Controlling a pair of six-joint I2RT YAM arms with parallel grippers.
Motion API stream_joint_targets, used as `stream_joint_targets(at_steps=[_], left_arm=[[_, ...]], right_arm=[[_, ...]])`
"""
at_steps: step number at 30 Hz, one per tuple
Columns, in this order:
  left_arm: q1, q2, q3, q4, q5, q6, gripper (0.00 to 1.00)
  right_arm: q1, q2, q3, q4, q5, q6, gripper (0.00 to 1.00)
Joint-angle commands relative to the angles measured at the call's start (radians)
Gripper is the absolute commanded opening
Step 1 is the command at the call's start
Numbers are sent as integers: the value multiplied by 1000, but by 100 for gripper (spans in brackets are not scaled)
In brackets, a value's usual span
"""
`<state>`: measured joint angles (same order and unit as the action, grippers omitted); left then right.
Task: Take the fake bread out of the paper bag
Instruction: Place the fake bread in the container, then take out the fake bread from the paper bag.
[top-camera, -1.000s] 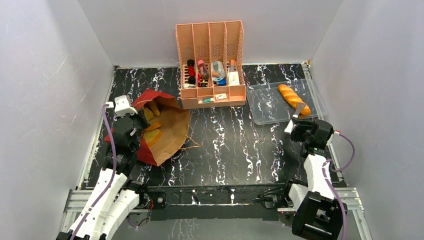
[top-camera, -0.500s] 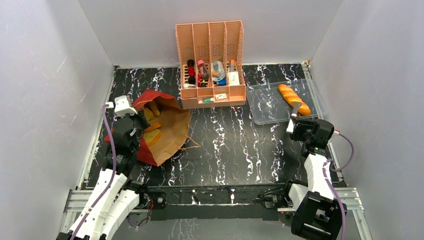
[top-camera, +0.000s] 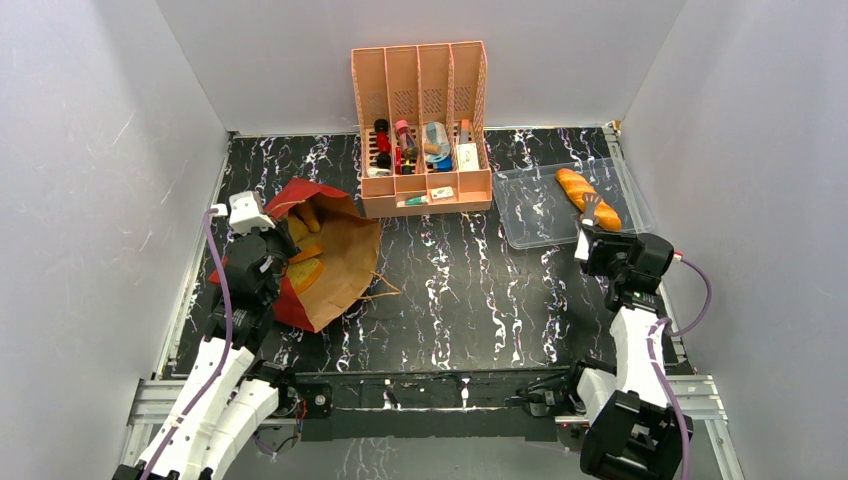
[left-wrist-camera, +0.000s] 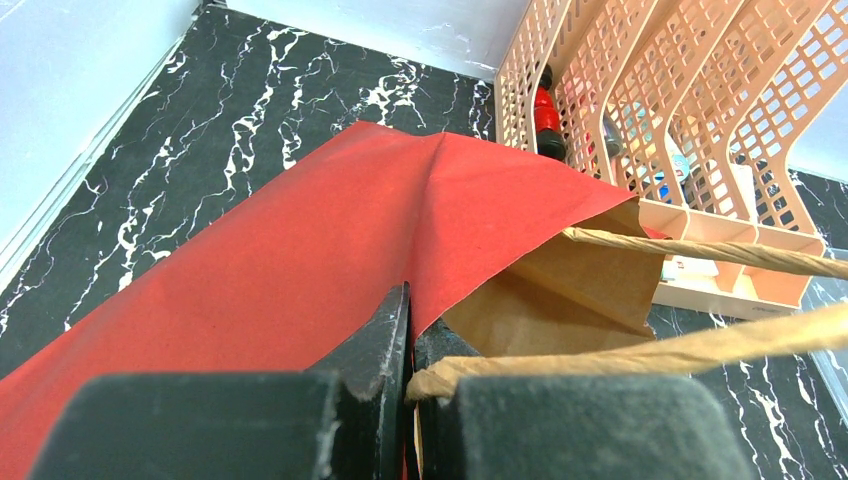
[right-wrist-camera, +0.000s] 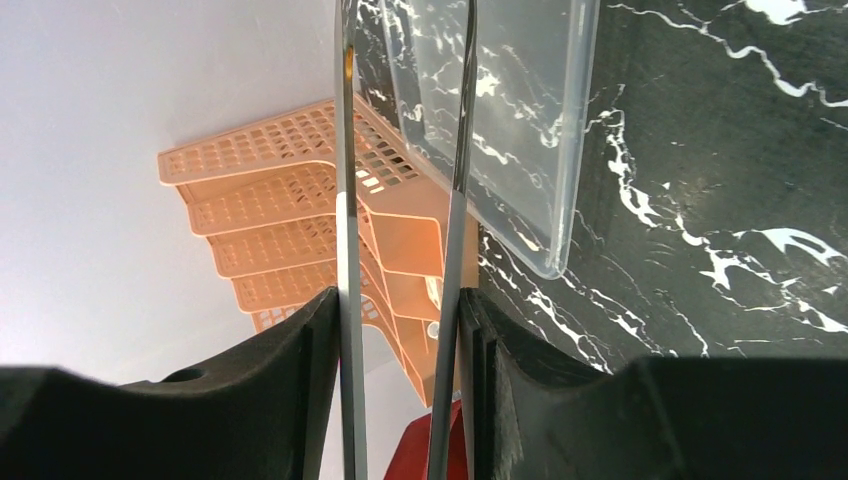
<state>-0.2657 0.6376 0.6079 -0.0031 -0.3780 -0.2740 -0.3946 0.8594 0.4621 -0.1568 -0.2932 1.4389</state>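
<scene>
The left jaws are pinched shut on a twisted paper handle of the paper bag (top-camera: 340, 270). The bag lies slumped, brown and red, on the black marbled tabletop (top-camera: 470, 290). Orange and brown fake bread (top-camera: 305, 262) shows inside it. The right jaws grip thin metal tongs (top-camera: 588, 218), tips over the golden slashed baguette (top-camera: 575, 185) in the clear plastic tray (top-camera: 530, 210). Behind stands a pink slotted organizer (top-camera: 420, 75) holding small bottles and boxes.

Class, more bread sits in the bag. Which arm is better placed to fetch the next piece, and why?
Right. Its jaws hold metal tongs over the tray, with nothing tying it down. The left arm's jaws are shut on the bag rim, holding it open around the bread inside.
</scene>
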Motion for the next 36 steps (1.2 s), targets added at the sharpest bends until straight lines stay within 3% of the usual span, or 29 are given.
stream_joint_targets(at_steps=[1, 8, 13, 30, 36], left_arm=[[-1, -20, 6, 23, 6, -16, 0], [0, -16, 13, 4, 19, -16, 0], [0, -26, 28, -20, 19, -4, 0], [-1, -21, 42, -48, 40, 11, 0], [0, -25, 30, -43, 56, 27, 0]], right_arm=[[3, -31, 85, 67, -34, -41, 39], [64, 0, 135, 104, -57, -81, 38], [182, 28, 173, 122, -21, -102, 37], [749, -18, 265, 46, 262, -272, 33], [1021, -34, 243, 40, 396, -296, 32]])
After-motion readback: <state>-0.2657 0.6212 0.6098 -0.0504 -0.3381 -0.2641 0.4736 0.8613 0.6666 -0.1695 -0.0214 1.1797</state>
